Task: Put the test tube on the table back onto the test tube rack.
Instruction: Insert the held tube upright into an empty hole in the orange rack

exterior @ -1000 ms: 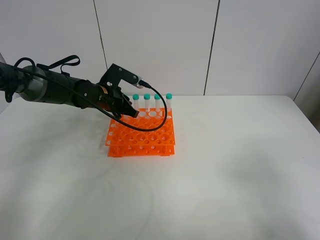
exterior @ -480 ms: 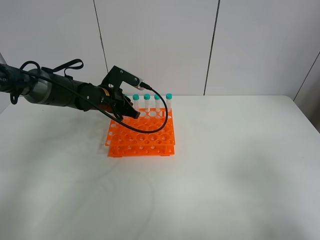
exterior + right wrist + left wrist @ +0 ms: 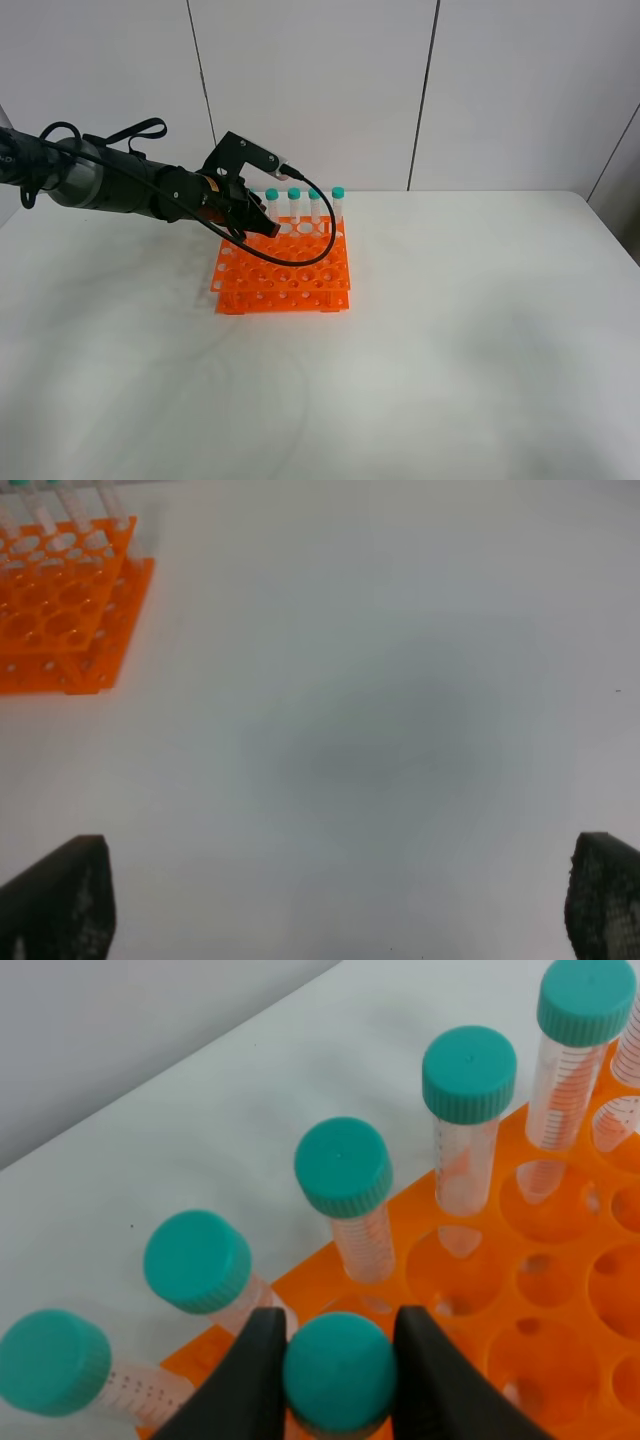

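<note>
My left gripper [image 3: 262, 226] is over the back left part of the orange test tube rack [image 3: 283, 268]. In the left wrist view, this gripper [image 3: 340, 1355] is shut on the teal cap of a test tube [image 3: 340, 1372], with black fingers [image 3: 252, 1385] on both sides. The tube's body is hidden below the cap, so I cannot tell if it sits in a hole. Several other teal-capped tubes [image 3: 343, 1167] stand in the rack's [image 3: 560, 1290] back row, also seen from above [image 3: 315, 205]. My right gripper [image 3: 335, 900] is open and empty above the white table [image 3: 380, 730].
The rack [image 3: 60, 610] shows far off in the right wrist view. A black cable [image 3: 310, 250] from the left arm loops over the rack. White wall panels stand behind the table [image 3: 450, 330].
The left arm moved only very slightly, then stayed still. The gripper stays shut on the tube. The right arm has not moved.
</note>
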You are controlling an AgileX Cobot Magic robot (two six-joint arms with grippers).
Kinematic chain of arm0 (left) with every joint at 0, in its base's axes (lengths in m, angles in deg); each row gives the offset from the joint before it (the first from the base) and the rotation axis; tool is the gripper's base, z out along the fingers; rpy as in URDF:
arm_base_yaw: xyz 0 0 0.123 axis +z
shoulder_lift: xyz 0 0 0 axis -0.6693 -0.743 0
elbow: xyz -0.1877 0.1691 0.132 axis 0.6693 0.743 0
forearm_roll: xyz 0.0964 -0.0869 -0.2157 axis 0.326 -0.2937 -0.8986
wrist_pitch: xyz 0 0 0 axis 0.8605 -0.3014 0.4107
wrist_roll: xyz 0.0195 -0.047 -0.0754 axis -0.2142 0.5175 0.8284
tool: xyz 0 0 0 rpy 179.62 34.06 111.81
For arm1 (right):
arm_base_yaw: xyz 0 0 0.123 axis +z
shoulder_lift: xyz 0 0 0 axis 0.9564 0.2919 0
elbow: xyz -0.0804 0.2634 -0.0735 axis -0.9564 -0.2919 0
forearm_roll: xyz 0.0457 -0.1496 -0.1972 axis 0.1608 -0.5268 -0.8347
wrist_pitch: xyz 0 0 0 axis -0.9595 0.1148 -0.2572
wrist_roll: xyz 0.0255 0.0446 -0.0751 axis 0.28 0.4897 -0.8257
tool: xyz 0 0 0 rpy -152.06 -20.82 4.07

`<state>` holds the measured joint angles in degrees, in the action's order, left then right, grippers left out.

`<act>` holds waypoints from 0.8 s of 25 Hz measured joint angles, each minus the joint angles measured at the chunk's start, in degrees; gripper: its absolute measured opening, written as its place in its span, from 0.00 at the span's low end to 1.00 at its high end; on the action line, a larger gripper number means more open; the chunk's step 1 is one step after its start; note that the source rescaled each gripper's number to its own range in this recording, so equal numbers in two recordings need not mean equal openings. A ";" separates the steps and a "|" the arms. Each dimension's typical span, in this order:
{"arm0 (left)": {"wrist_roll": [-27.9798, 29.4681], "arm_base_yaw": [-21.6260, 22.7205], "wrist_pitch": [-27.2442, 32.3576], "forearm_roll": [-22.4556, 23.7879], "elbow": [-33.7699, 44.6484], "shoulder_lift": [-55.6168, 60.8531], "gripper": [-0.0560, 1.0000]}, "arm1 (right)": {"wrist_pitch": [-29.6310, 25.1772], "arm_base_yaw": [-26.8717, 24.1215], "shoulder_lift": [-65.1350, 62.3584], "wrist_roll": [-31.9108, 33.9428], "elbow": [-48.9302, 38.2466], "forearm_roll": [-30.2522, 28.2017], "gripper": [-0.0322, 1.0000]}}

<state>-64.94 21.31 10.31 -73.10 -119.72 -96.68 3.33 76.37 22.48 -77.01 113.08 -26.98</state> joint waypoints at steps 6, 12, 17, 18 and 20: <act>0.10 0.00 0.11 0.00 0.00 0.00 0.05 | 0.00 0.00 0.00 0.00 0.00 0.00 0.98; 2.15 0.00 0.88 0.00 0.00 0.54 0.05 | 0.00 0.00 0.00 0.00 0.00 0.00 0.98; 2.91 0.41 1.00 -0.05 0.00 0.61 0.05 | 0.00 0.00 0.00 0.00 0.00 0.00 0.98; 3.15 0.62 1.07 -0.05 0.00 0.61 0.05 | 0.00 0.00 0.00 0.00 0.00 0.00 0.98; 3.39 1.00 1.07 -0.10 0.00 0.61 0.05 | 0.00 0.00 0.00 0.00 0.00 0.00 0.98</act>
<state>-61.55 22.31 11.38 -73.20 -119.72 -96.08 3.33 76.37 22.48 -77.01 113.08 -26.98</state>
